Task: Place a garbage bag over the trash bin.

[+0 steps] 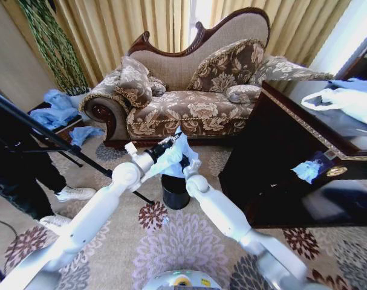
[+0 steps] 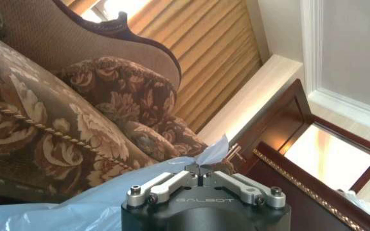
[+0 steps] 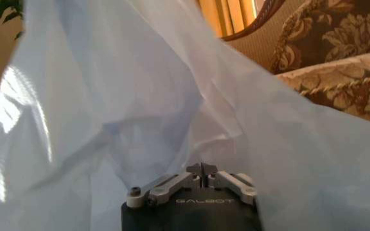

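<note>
The garbage bag (image 1: 168, 159), thin and light blue, hangs bunched between my two grippers just above the trash bin (image 1: 175, 194), a small glossy black cylinder on the carpet in front of the sofa. My left gripper (image 1: 173, 144) is shut on an upper corner of the bag. In the left wrist view the left gripper (image 2: 201, 176) pinches a small tip of the bag (image 2: 214, 154). My right gripper (image 1: 190, 164) sits close beside it, over the bin's far right rim. In the right wrist view the right gripper (image 3: 202, 169) is shut on the bag (image 3: 127, 110), which spreads wide in front of it.
A patterned sofa (image 1: 189, 109) stands right behind the bin. A dark wooden cabinet (image 1: 280, 151) rises at the right, with a white handled bag (image 1: 346, 99) on top and a blue scrap (image 1: 307, 171) at its front. Blue bags (image 1: 55, 109) and a black tripod leg (image 1: 56, 142) lie left.
</note>
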{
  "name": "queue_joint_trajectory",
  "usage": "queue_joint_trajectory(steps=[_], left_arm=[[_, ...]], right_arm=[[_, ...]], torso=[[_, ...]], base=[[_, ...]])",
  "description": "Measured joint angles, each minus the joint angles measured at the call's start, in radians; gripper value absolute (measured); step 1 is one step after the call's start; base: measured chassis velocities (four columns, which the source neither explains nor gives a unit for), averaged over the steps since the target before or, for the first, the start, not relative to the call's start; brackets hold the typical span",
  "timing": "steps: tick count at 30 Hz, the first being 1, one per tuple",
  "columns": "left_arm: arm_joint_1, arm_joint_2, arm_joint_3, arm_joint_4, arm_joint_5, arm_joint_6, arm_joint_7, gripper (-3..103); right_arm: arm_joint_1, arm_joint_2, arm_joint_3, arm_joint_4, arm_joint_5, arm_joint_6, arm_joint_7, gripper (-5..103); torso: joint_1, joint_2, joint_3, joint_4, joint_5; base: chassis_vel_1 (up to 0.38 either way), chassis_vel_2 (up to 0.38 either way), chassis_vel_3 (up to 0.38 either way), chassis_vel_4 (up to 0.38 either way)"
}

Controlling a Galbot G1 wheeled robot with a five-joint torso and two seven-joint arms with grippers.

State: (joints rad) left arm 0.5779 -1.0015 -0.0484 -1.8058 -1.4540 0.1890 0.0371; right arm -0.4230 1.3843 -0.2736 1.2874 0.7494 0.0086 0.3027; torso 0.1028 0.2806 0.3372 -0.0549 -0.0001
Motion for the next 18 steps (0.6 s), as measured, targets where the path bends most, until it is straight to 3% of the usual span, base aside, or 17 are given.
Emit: queue_joint_trajectory(steps=[3, 10, 16, 18], left_arm=[[-0.027, -0.023, 0.011, 0.025, 0.0, 0.002, 0.001, 0], [-0.151, -0.161, 0.08, 0.163, 0.01, -0.001, 0.024, 0], [-0.172, -0.221, 0.091, 0.204, 0.023, -0.012, 0.046, 0], [-0.14, -0.246, 0.081, 0.197, 0.045, -0.016, 0.049, 0]], right_arm=[[0.015, -0.005, -0.005, -0.009, 0.008, -0.001, -0.001, 0], [0.041, -0.05, 0.0, -0.027, 0.016, -0.008, -0.028, 0], [0.044, -0.085, 0.022, -0.019, 0.016, -0.014, -0.034, 0], [0.033, -0.131, 0.018, 0.009, 0.018, -0.016, -0.051, 0]], torso=[[0.0, 0.0, 0.0, 0.0, 0.0003], [0.0, 0.0, 0.0, -0.0003, 0.0005], [0.0, 0.0, 0.0, -0.0002, 0.0003], [0.0, 0.0, 0.0, -0.0002, 0.0002]], base=[[0.0, 0.0, 0.0, 0.0], [0.0, 0.0, 0.0, 0.0], [0.0, 0.0, 0.0, 0.0], [0.0, 0.0, 0.0, 0.0]])
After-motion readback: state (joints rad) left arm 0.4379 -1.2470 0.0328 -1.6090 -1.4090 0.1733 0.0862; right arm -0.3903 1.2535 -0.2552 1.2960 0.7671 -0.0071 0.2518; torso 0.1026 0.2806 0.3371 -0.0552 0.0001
